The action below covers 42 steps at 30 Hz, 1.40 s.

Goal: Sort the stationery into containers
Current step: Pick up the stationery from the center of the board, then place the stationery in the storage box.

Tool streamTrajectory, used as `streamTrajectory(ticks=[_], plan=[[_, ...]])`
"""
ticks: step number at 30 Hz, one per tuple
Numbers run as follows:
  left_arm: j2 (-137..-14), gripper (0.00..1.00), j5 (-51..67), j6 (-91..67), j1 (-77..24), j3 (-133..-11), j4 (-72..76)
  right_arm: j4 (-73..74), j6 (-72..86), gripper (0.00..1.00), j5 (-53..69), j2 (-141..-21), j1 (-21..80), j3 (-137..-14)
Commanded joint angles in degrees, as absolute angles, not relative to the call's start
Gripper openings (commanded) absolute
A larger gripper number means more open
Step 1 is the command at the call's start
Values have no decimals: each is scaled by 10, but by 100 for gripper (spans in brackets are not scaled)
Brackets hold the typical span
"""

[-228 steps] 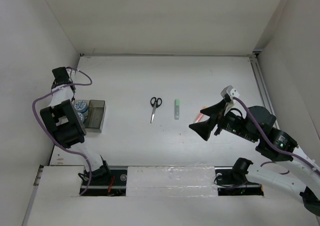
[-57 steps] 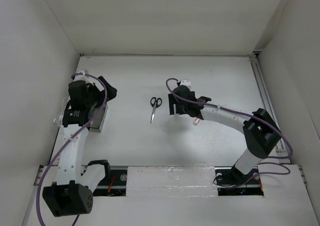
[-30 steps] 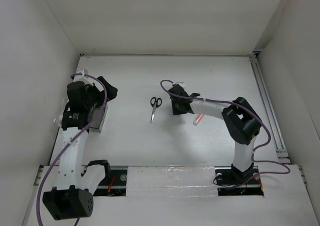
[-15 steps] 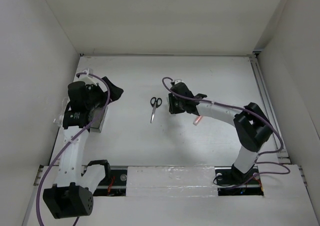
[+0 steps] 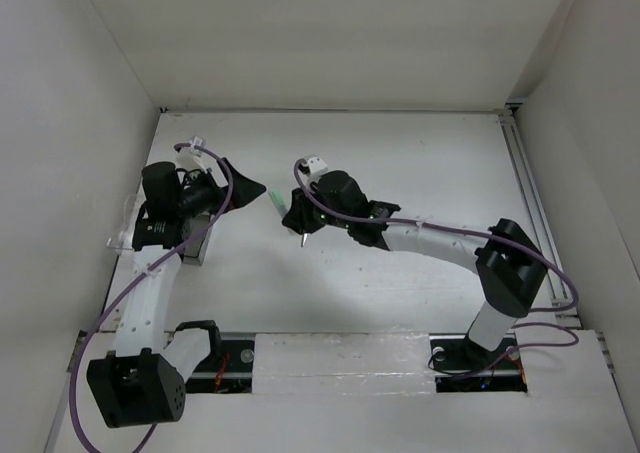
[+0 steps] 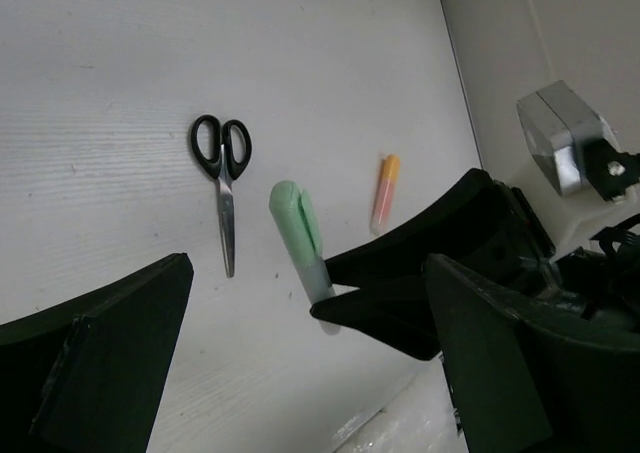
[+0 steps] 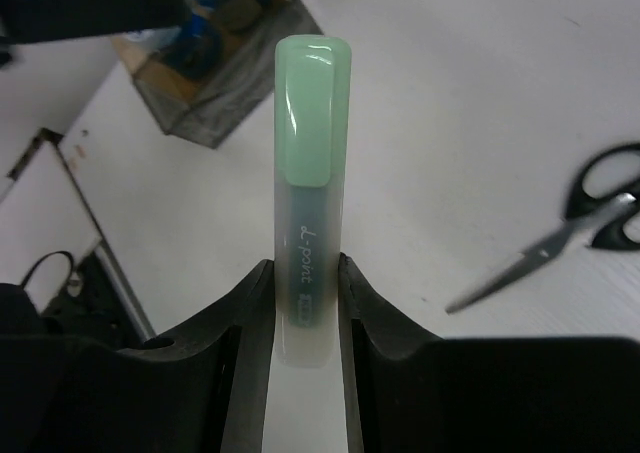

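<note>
While the left claw (image 5: 245,188) gapes empty, the right claw (image 7: 303,283) pinches the green-capped pen (image 7: 312,113) by its base.

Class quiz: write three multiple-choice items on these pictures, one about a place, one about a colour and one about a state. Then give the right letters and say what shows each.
1. The left gripper is: A shut tight; B open; C gripping something.
2. The cap of the pen in the right gripper is: A orange; B blue; C green.
3. The scissors lie: A on the table; B in the left gripper; C in the right gripper.

Answers:
1 B: its fingers stand wide apart with nothing between them touching.
2 C: the right wrist view shows a pale green cap above the clamping fingers.
3 A: they lie flat on the white surface, apart from both grippers.
</note>
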<state>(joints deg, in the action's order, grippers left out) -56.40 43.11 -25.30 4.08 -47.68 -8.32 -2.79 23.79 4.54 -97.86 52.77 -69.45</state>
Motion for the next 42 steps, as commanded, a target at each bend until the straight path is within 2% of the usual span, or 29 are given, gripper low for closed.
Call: streamTrajectory(ticks=[1,8,13,19,25,26,27,29,31,32,33,34,35,36,39,42], plan=[[-564,100,465,-262,39,-475,-42,-176,243,0,82,-958,544,-692],[-564,94,465,-262,39,-475,-42,-252,272,0,100,-959,555,-683],[-564,76,465,-262,39,-475,-42,-264,272,0,100,-964,569,-688],[-570,64,465,-262,39,-475,-42,-275,272,0,112,-969,574,-688],[-570,30,460,-262,39,-475,-42,-280,283,0,102,-976,579,-688],[-570,18,460,-262,39,-475,-42,-280,283,0,93,-976,579,-688],[-570,13,453,-262,39,-481,-48,-280,283,0,93,-981,579,-688],[-575,2,446,-262,39,-481,-48,-275,283,0,86,-986,579,-694],[-575,0,438,-257,39,-486,-54,-275,283,0,91,-993,579,-700],[-575,0,424,-257,39,-486,-54,-275,283,3,91,-999,579,-700],[-575,0,412,-257,39,-486,-54,-275,283,32,91,-999,579,-706],[-575,0,397,-250,39,-492,-54,-275,283,54,91,-999,579,-706],[-575,0,351,-240,39,-492,-67,-275,283,96,91,-999,579,-701],[-581,0,323,-234,39,-502,-76,-275,278,100,91,-999,579,-700],[-602,0,208,-221,39,-534,-116,-275,272,100,73,-971,579,-679],[-616,0,147,-198,39,-553,-121,-250,259,100,47,-926,574,-645]])
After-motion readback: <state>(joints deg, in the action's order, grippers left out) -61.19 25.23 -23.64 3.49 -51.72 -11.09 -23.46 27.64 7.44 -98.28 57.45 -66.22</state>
